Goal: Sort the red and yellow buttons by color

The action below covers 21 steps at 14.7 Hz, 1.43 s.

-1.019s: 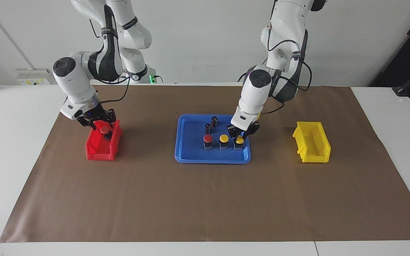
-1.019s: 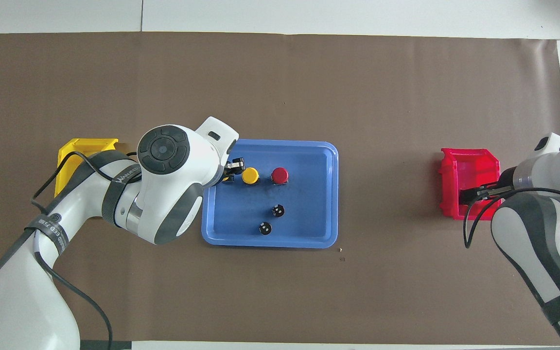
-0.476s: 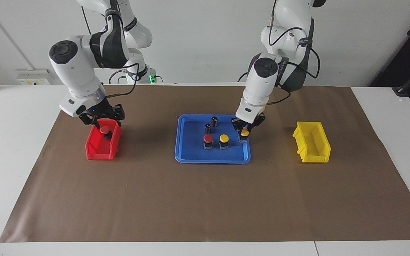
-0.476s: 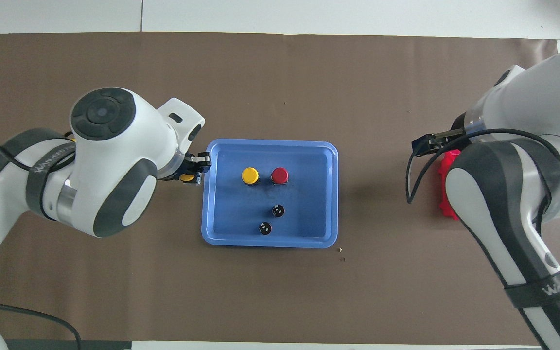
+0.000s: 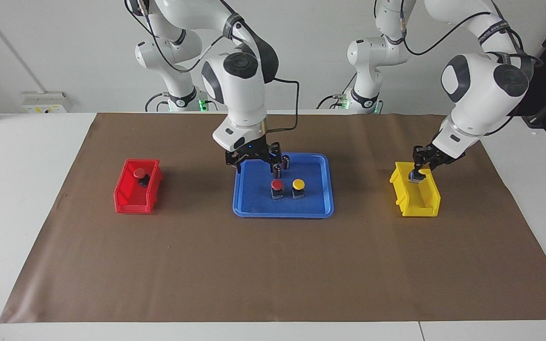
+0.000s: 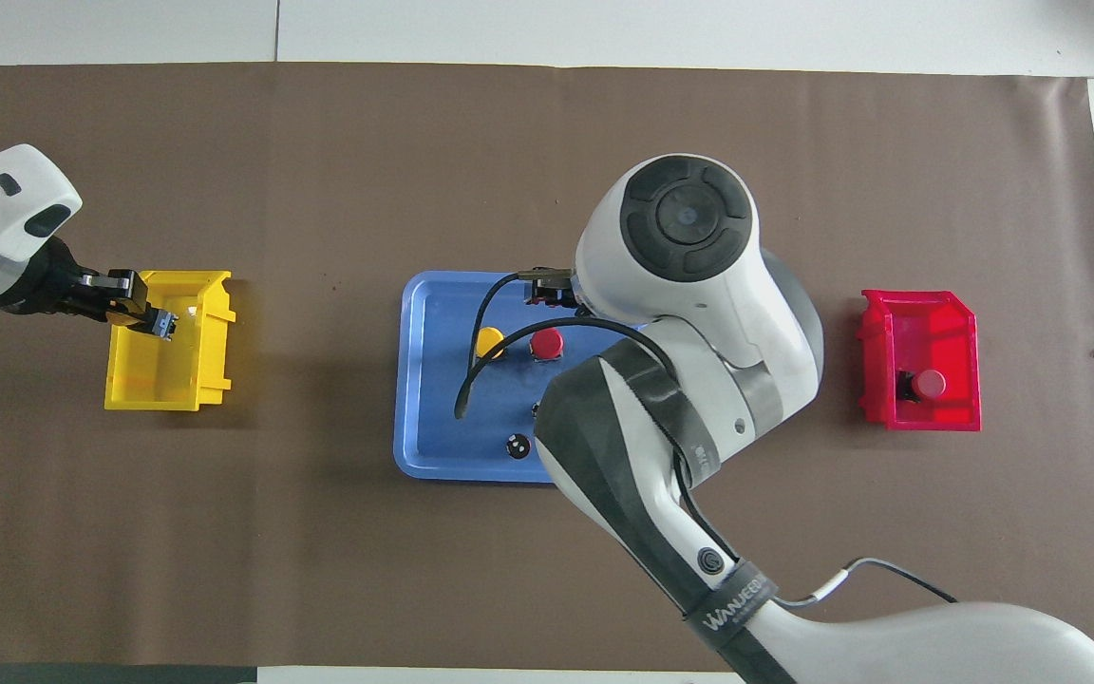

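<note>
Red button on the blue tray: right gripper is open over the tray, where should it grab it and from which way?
Come straight down on the red button, which stands upright, cap up. Close the right gripper on the sides of the round cap or of the black base below it, fingers nearer to and farther from the robots, since the yellow button stands close beside it on the blue tray.

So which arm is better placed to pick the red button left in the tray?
Probably the right: the right gripper hangs open over the blue tray, close to the red button. The left gripper is at the yellow bin, shut on a button.
</note>
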{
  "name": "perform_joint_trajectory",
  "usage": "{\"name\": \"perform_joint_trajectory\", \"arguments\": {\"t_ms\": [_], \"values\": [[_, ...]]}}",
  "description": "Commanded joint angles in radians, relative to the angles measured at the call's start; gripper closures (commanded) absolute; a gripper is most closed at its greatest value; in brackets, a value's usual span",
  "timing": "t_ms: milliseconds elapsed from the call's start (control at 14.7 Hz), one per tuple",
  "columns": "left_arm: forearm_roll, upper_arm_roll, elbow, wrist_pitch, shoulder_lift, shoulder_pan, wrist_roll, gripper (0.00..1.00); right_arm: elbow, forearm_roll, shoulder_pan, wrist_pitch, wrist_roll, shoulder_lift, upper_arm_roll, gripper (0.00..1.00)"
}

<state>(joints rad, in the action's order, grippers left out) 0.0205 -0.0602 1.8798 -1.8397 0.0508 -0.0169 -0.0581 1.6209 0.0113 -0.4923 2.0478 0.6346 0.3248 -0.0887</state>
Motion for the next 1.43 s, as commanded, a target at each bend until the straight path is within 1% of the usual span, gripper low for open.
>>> {"name": "perform_joint_trajectory", "arguments": {"t_ms": [0,136,272,408,476,544,612,748,816,883,951,1019,1087,1223,1291,1359], "values": [[0.009,-0.009,0.114,-0.077,-0.054,-0.024,-0.011,0.99,-0.018,0.006,-0.041,0.048,0.057,0.054,0.004,0.06],[0.006,-0.009,0.198,-0.183,-0.066,-0.029,-0.013,0.99,0.000,0.015,-0.057,0.075,0.068,0.085,0.006,0.11],[0.004,-0.009,0.237,-0.240,-0.060,-0.038,-0.014,0.99,0.026,0.026,-0.054,0.094,0.063,0.082,0.004,0.17],[0.003,-0.009,0.287,-0.274,-0.060,-0.040,-0.011,0.99,0.053,0.027,-0.049,0.112,0.060,0.080,0.004,0.21],[0.003,-0.009,0.315,-0.298,-0.063,-0.050,-0.011,0.99,0.075,0.027,-0.051,0.129,0.060,0.077,0.004,0.22],[0.003,-0.009,0.321,-0.331,-0.060,-0.057,-0.011,0.98,0.111,0.027,-0.051,0.161,0.060,0.069,0.006,0.23],[0.003,-0.009,0.323,-0.340,-0.054,-0.057,-0.009,0.91,0.131,0.027,-0.052,0.178,0.062,0.063,0.004,0.24],[0.003,-0.009,0.321,-0.337,-0.051,-0.058,-0.011,0.20,0.152,0.027,-0.055,0.184,0.062,0.059,0.006,0.26],[0.003,-0.009,0.314,-0.325,-0.051,-0.058,-0.009,0.10,0.161,0.027,-0.054,0.186,0.060,0.054,0.004,0.28],[0.003,-0.009,0.305,-0.311,-0.049,-0.055,-0.005,0.05,0.166,0.027,-0.055,0.190,0.062,0.051,0.006,0.31],[0.003,-0.010,0.279,-0.276,-0.052,-0.049,-0.002,0.04,0.171,0.027,-0.055,0.192,0.062,0.051,0.004,0.37],[0.003,-0.009,0.231,-0.204,-0.058,-0.046,-0.002,0.04,0.171,0.027,-0.055,0.192,0.062,0.051,0.004,0.45],[0.003,-0.010,0.175,-0.126,-0.065,-0.046,-0.003,0.04,0.171,0.027,-0.055,0.193,0.066,0.051,0.004,0.54],[0.003,-0.012,0.022,0.041,-0.063,-0.043,-0.005,0.03,0.169,0.027,-0.057,0.192,0.070,0.051,0.004,0.73],[0.003,-0.018,-0.040,0.100,-0.055,-0.040,-0.005,0.00,0.162,0.027,-0.057,0.183,0.067,0.051,0.006,0.79],[0.003,-0.020,-0.068,0.126,-0.054,-0.020,-0.003,0.00,0.137,0.029,-0.052,0.157,0.059,0.053,0.007,0.79]]}}
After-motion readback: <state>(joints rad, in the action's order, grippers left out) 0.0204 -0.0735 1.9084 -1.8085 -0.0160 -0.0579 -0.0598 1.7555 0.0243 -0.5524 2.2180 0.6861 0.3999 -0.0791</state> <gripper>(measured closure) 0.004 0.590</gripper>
